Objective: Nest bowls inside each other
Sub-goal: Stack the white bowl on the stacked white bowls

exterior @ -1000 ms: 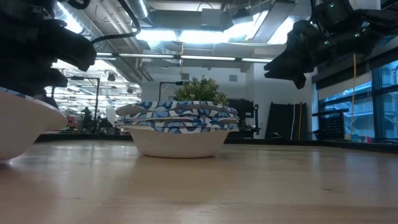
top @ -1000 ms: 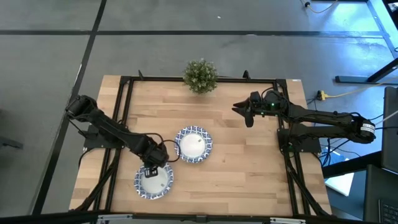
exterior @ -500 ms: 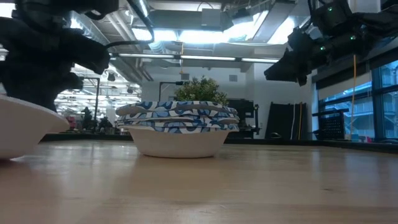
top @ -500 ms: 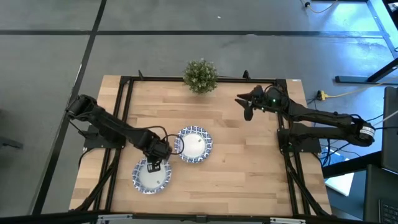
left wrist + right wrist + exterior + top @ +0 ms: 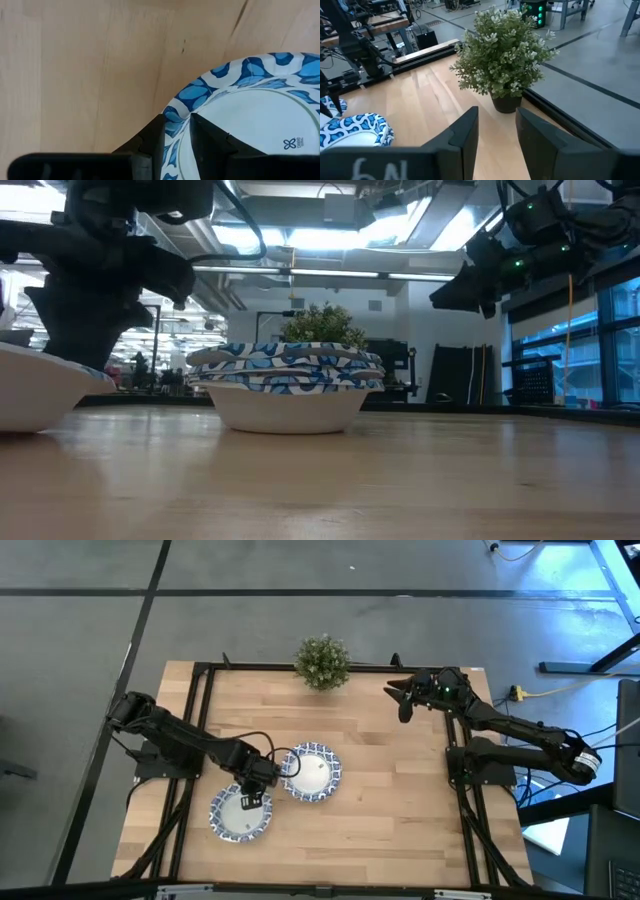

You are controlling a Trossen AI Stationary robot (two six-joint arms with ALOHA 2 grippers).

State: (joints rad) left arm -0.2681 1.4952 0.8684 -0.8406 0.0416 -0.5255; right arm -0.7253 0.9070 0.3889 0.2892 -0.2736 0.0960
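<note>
A single blue-rimmed white bowl [image 5: 238, 815] sits near the table's near left, seen large in the left wrist view [image 5: 250, 115] and at the low view's left edge [image 5: 35, 390]. My left gripper [image 5: 254, 789] is shut on its rim. The other bowls are nested in one stack [image 5: 311, 772] resting by its base mid-table [image 5: 286, 385], a short way right of the single bowl. My right gripper [image 5: 401, 703] hangs open above the table's far right, near the potted plant [image 5: 322, 662], touching nothing. My left gripper pinches the single bowl's patterned rim [image 5: 176, 116] on the side facing the stack, one finger [image 5: 207, 137] inside the bowl and one [image 5: 150, 140] outside. It comes from above, pointing down. Whether the bowl's base touches the table, I cannot tell.
The potted plant [image 5: 502, 55] stands at the middle of the far edge. A black frame rail [image 5: 200, 710] runs around the tabletop. Bare wood [image 5: 390, 820] lies to the right and near side of the stack.
My left gripper has carried the single bowl toward the far edge and closer to the stack, keeping its hold on the rim. My right gripper has drawn back toward the table's far right corner.
</note>
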